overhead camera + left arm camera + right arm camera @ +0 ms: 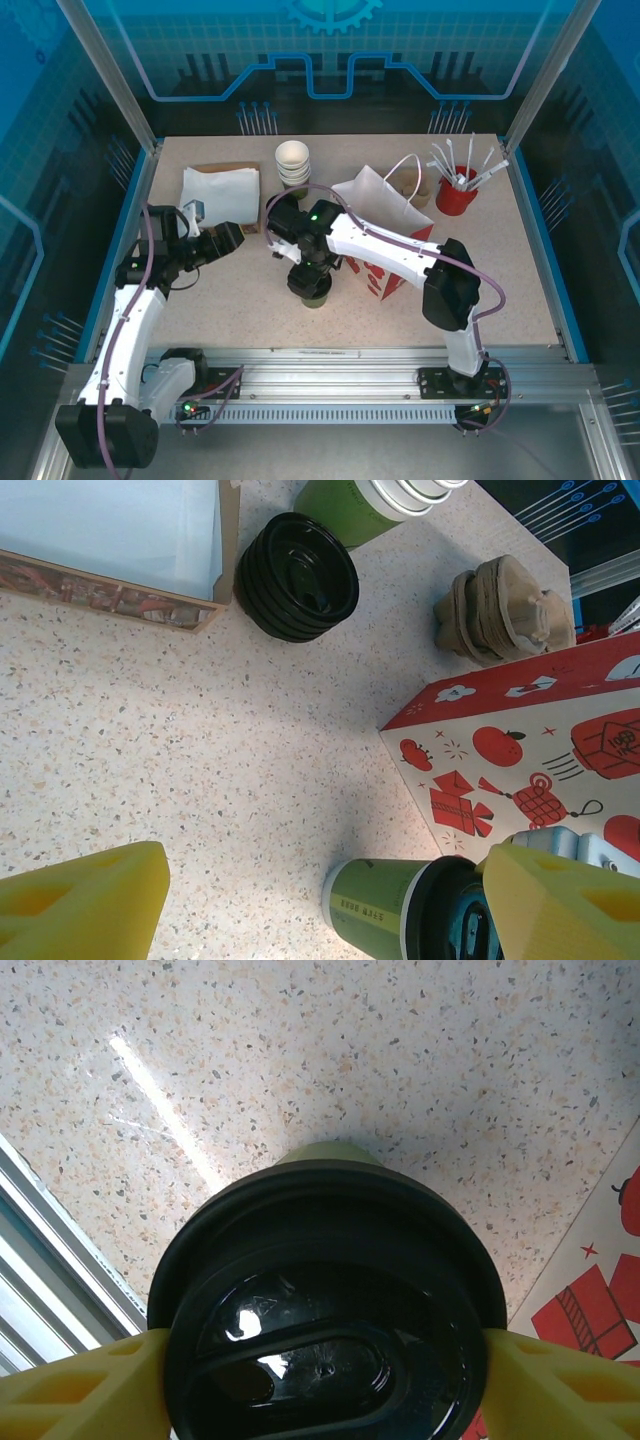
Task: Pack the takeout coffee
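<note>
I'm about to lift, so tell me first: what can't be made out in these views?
Top external: the right gripper covers most of the takeout coffee.
Right wrist: whether the fingers press the lid; the bottom edge cuts off the contact.
Top external: whether the gift bag's mouth stands open; the right arm crosses it.

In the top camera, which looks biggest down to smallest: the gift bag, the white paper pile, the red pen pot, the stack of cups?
1. gift bag
2. white paper pile
3. red pen pot and stack of cups look about alike, so I won't rank them.
</note>
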`<act>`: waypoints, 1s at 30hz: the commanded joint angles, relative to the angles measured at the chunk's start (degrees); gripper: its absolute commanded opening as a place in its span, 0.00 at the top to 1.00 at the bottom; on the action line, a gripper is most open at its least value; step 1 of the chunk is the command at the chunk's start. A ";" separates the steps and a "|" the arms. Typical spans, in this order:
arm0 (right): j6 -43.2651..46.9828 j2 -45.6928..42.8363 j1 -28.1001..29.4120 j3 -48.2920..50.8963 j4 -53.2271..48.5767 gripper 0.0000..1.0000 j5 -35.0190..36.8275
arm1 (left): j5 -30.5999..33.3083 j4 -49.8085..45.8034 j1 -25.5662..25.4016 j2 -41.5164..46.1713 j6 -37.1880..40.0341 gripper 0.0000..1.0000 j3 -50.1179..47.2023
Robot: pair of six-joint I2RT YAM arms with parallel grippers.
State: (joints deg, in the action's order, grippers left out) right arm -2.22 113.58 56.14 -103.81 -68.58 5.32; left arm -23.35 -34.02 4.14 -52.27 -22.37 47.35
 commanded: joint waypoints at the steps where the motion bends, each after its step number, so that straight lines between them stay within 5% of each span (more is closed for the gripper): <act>1: -0.63 -1.14 -0.97 0.97 -2.39 0.24 -1.02 | -1.78 0.80 0.45 0.52 0.67 0.17 -0.92; 30: 0.71 1.29 -0.98 0.44 -3.67 0.19 -1.45 | -2.40 1.11 0.43 1.08 0.49 0.17 -1.23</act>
State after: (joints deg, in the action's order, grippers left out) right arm -2.11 113.80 55.70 -103.79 -70.11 4.91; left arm -23.94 -34.00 4.14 -52.01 -22.37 46.65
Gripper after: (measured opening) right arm 0.815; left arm 0.834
